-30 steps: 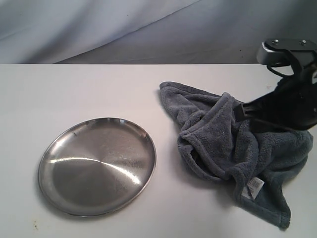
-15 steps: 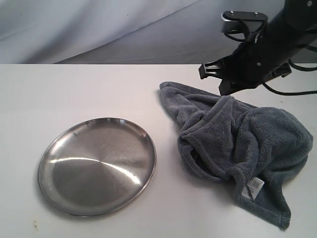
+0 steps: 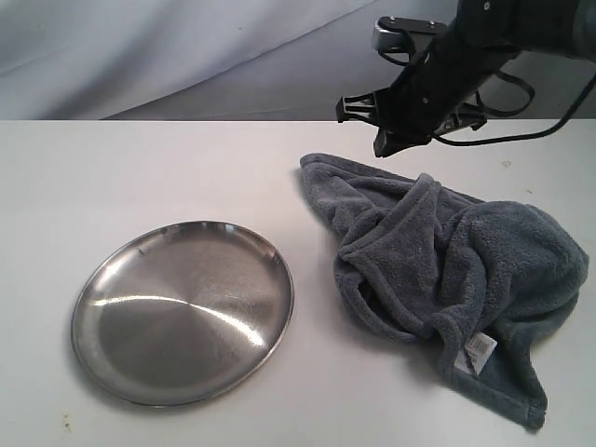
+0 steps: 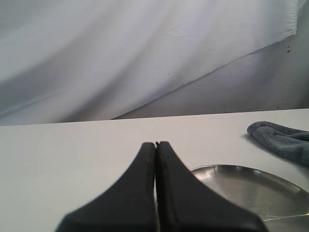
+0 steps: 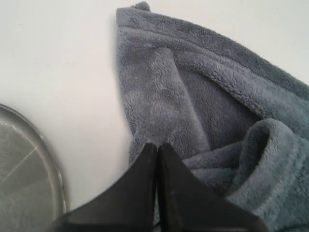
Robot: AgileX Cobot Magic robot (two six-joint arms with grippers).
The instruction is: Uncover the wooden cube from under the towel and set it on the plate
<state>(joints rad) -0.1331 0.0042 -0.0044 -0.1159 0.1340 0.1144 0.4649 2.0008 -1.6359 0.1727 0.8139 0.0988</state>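
Note:
The blue-grey towel (image 3: 447, 270) lies crumpled in a heap on the right of the white table, its white care label (image 3: 480, 352) near the front. The wooden cube is hidden; no part of it shows in any view. The shiny steel plate (image 3: 182, 312) sits bare at the front left. My right gripper (image 3: 384, 147) hovers shut and holding nothing above the towel's far left corner; in its wrist view the gripper (image 5: 157, 144) points down at the towel (image 5: 203, 96) near the edge. My left gripper (image 4: 156, 142) is shut with nothing in it, held well above table height.
The white table (image 3: 140, 177) stretches between plate and towel, backed by a draped grey-white cloth (image 3: 186, 56). The right arm's black cables (image 3: 521, 88) hang above the table's back right.
The right arm has moved away from above the towel's right side and swung left and toward the back, now over the towel's far corner. Towel and plate have not moved.

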